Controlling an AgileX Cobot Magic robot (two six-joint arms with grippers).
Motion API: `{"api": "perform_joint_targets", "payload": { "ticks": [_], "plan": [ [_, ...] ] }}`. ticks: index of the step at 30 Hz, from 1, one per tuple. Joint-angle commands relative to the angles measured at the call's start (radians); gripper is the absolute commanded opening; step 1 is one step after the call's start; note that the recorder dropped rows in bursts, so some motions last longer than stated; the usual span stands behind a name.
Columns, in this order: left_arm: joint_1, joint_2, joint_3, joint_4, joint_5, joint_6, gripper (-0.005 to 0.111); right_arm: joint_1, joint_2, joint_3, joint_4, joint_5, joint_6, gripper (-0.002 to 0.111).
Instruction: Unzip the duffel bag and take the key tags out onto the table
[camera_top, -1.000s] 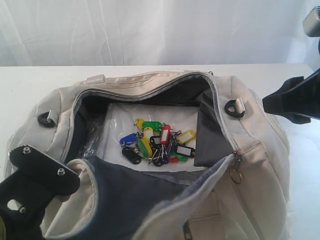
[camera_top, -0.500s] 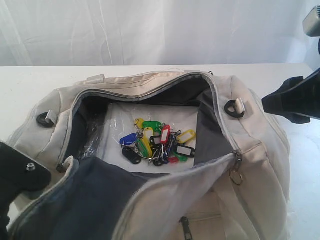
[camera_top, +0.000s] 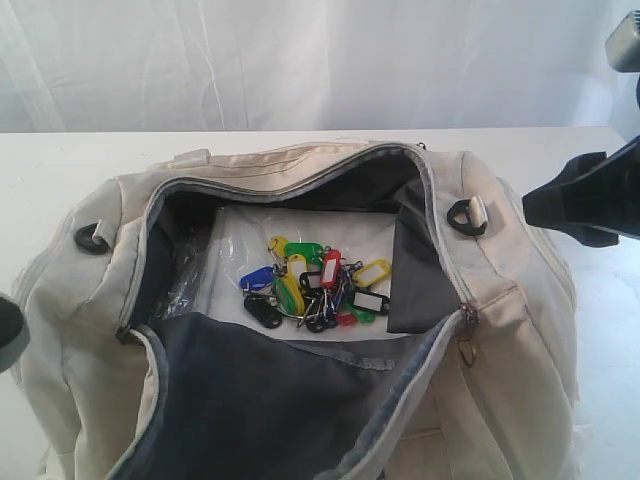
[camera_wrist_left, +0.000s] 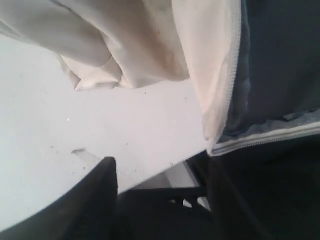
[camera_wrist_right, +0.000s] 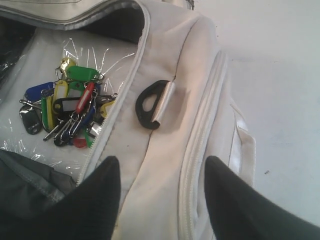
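White table is occupied by the unzipped duffel bag. Its near flap has been released by the left gripper, which has been withdrawn with jaws spread and empty. The key tags are left exposed mid-bag for lifting out. The right gripper is held open over the bag's right end.

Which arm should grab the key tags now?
Right arm: its jaws stand open over the end of the duffel bag, key tags in its wrist view. The left arm sits low outside it, facing the table.
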Motion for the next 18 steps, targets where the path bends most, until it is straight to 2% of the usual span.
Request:
{"api": "perform_joint_targets", "payload": {
  "ticks": [1,3,5,8,12,18],
  "plan": [
    [-0.003,-0.019,-0.050,0.096,-0.157,0.008,0.058,-0.001,-0.020,0.000,0.131,0.007,-0.066,0.046],
    [-0.003,-0.019,-0.054,0.141,-0.322,0.071,0.057,-0.001,-0.035,0.000,0.280,0.041,-0.261,0.041],
    [-0.001,-0.005,-0.054,0.194,-0.390,0.100,0.052,-0.001,-0.047,0.000,0.448,0.108,-0.461,0.035],
    [-0.001,0.037,-0.054,0.273,-0.399,0.063,0.031,0.012,-0.045,0.000,0.610,0.235,-0.634,0.023],
    [0.000,0.114,-0.054,0.306,-0.397,0.048,0.000,0.072,-0.022,0.007,0.639,0.318,-0.636,0.000],
    [0.000,0.236,-0.054,0.334,-0.411,0.043,0.000,0.193,0.022,0.095,0.651,0.273,-0.624,0.000]
  ]
}}
